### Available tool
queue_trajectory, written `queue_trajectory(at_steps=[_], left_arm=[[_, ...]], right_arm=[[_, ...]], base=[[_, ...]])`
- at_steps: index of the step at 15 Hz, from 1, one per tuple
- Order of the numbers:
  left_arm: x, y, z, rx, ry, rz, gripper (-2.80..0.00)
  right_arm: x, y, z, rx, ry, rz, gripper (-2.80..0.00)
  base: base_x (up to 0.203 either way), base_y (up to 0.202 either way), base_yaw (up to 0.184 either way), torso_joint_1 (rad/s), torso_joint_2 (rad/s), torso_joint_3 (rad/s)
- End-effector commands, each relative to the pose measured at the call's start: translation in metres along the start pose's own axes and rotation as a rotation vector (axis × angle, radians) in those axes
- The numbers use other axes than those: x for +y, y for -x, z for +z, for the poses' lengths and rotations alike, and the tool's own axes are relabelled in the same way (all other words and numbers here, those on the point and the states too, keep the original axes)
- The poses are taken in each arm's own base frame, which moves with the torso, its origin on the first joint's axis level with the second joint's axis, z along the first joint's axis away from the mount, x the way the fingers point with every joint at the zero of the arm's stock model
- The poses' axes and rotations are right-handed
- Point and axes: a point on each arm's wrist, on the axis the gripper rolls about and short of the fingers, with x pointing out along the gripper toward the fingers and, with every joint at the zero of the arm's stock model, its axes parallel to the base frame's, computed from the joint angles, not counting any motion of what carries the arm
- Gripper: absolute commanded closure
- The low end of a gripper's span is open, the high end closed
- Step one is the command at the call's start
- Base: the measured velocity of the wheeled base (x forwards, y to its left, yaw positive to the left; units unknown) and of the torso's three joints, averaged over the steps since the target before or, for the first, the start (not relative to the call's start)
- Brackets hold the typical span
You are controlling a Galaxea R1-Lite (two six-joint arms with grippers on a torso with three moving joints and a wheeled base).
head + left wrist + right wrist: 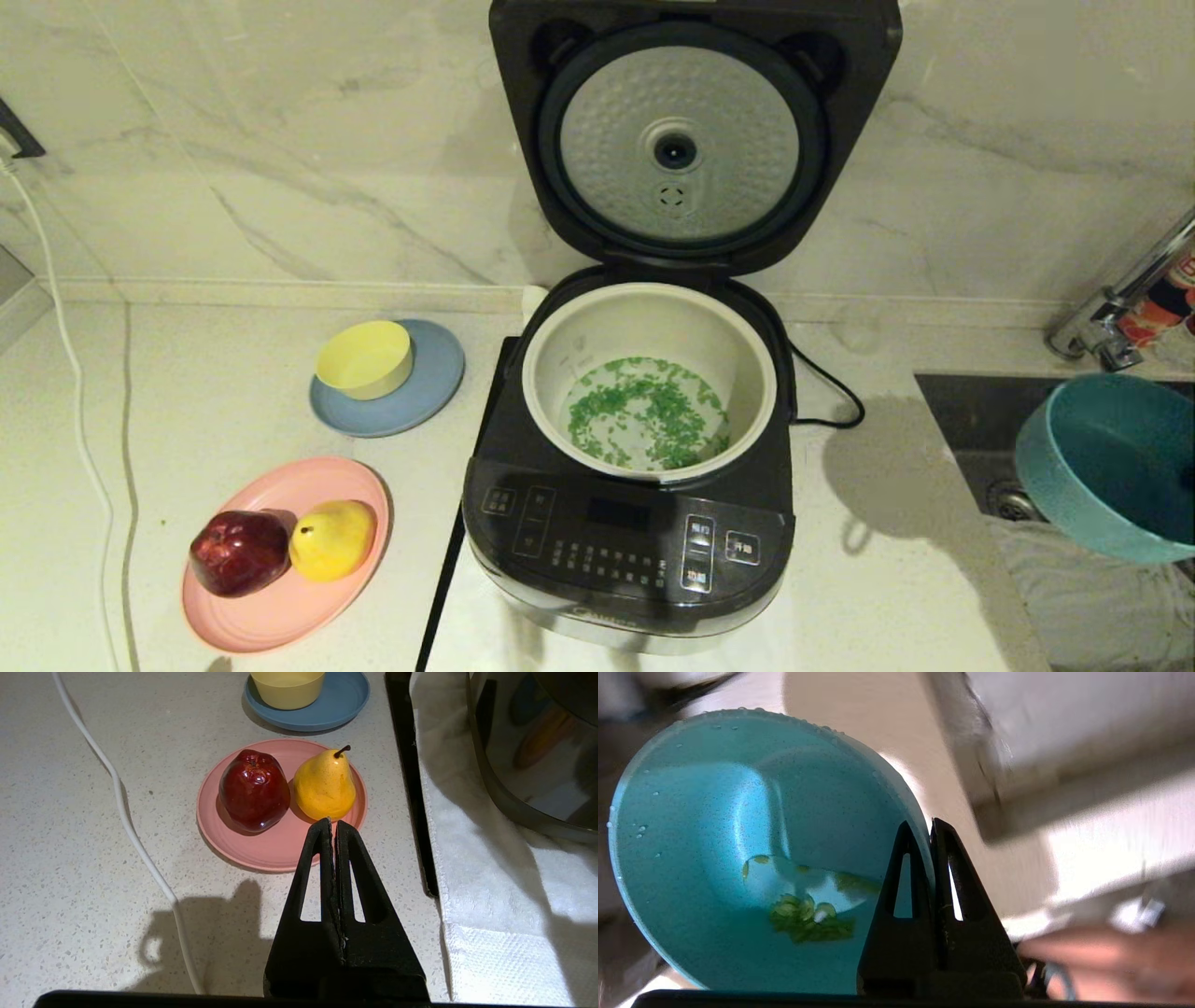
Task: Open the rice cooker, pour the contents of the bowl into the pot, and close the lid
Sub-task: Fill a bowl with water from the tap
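The black rice cooker (pixel 627 546) stands in the middle with its lid (pixel 691 140) swung up, the dimpled silver plate facing me. The cream pot (pixel 651 322) inside holds scattered green bits (pixel 649 411) in a little water. The teal bowl (pixel 1111 462) hangs tilted at the far right, over the sink. My right gripper (pixel 928 828) is shut on the bowl's rim (pixel 924 858); a few green bits (pixel 808 919) cling inside the bowl. My left gripper (pixel 333 823) is shut and empty, parked low near the pink plate.
A yellow bowl (pixel 366 357) sits on a blue-grey plate (pixel 425 397). The pink plate (pixel 280 607) carries a red apple (pixel 240 552) and a yellow pear (pixel 333 539). There is a sink (pixel 971 411) with a faucet (pixel 1120 308) at right, a white towel (pixel 495 868) under the cooker and a white cable (pixel 65 355) at left.
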Motion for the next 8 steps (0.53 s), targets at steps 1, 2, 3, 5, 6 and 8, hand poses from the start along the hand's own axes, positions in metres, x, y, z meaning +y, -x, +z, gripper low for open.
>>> queue_trajectory(at_steps=[1,2,3,5,6,8], left_arm=[[0.0,-0.001,-0.003,0.008,0.0,-0.001,0.0],[0.0,-0.001,-0.003,0.008,-0.001,-0.001,0.0],[0.0,-0.001,-0.003,0.008,0.001,-0.001,0.0],[0.0,-0.001,-0.003,0.008,0.0,-0.001,0.0],[0.0,-0.001,-0.003,0.008,0.001,-0.001,0.0],[0.0,-0.001,-0.003,0.008,-0.001,-0.001,0.0]], right_arm=[[-0.029,-0.015,0.005,0.048,-0.161,-0.083,0.0],[-0.04,-0.024,0.009,0.061,-0.224,-0.114,0.0],[-0.052,-0.036,0.014,0.063,-0.292,-0.143,0.0],[-0.079,-0.058,0.025,0.055,-0.419,-0.199,0.0],[-0.094,-0.067,0.029,0.052,-0.478,-0.219,0.0],[-0.124,-0.077,0.036,0.033,-0.569,-0.244,0.0]], base=[[0.0,0.0,0.0,0.0,0.0,0.0],[0.0,0.0,0.0,0.0,0.0,0.0],[0.0,0.0,0.0,0.0,0.0,0.0],[0.0,0.0,0.0,0.0,0.0,0.0],[0.0,0.0,0.0,0.0,0.0,0.0],[0.0,0.0,0.0,0.0,0.0,0.0]])
